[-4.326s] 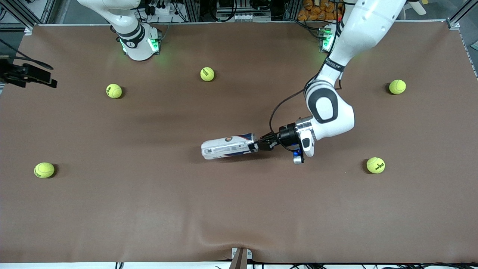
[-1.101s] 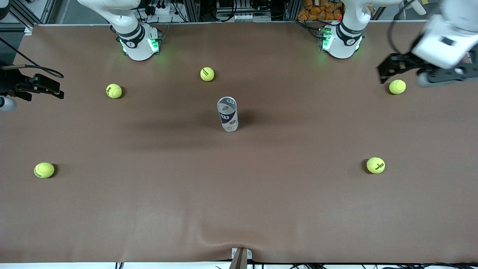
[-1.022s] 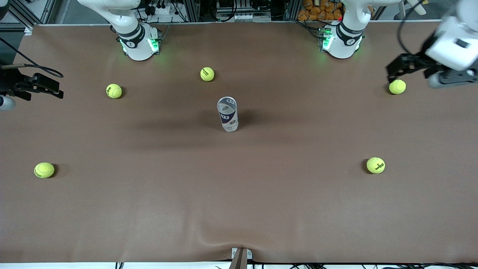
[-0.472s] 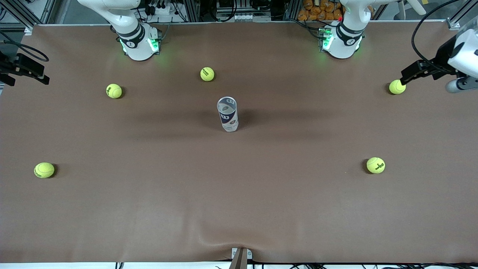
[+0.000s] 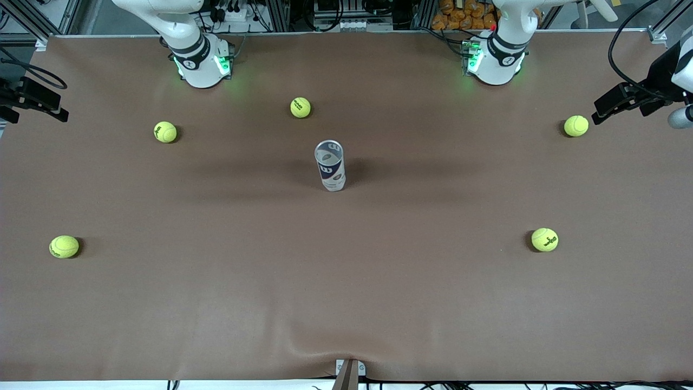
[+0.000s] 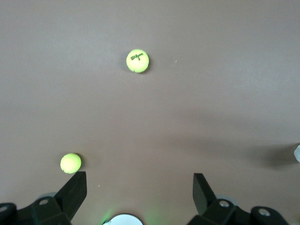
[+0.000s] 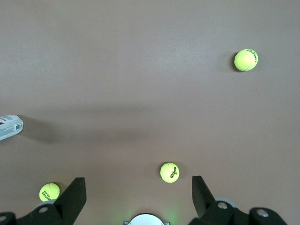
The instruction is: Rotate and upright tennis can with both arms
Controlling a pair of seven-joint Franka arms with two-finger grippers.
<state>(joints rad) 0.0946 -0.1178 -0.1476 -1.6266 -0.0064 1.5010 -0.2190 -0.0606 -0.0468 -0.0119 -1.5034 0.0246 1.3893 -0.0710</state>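
Observation:
The tennis can (image 5: 330, 166) stands upright in the middle of the brown table (image 5: 346, 281), silvery rim up, navy and white label showing. No gripper touches it. My left gripper (image 5: 610, 104) is open and empty, raised over the table's edge at the left arm's end, beside a tennis ball (image 5: 576, 125). My right gripper (image 5: 42, 103) is open and empty, raised over the edge at the right arm's end. The left wrist view shows the open left gripper (image 6: 138, 188) and a sliver of the can (image 6: 297, 153). The right wrist view shows the open right gripper (image 7: 138, 190) and the can's end (image 7: 9, 126).
Several yellow-green tennis balls lie scattered: one (image 5: 300, 107) between the bases, one (image 5: 165, 131) near the right arm's base, one (image 5: 64, 246) and one (image 5: 544, 239) nearer the front camera. The green-lit bases (image 5: 203, 62) (image 5: 492, 59) stand along the table's edge.
The can, earlier lying on its side in my left gripper, now stands upright and free. Over the last second my left gripper drew away toward its end of the table; my right gripper shifted slightly.

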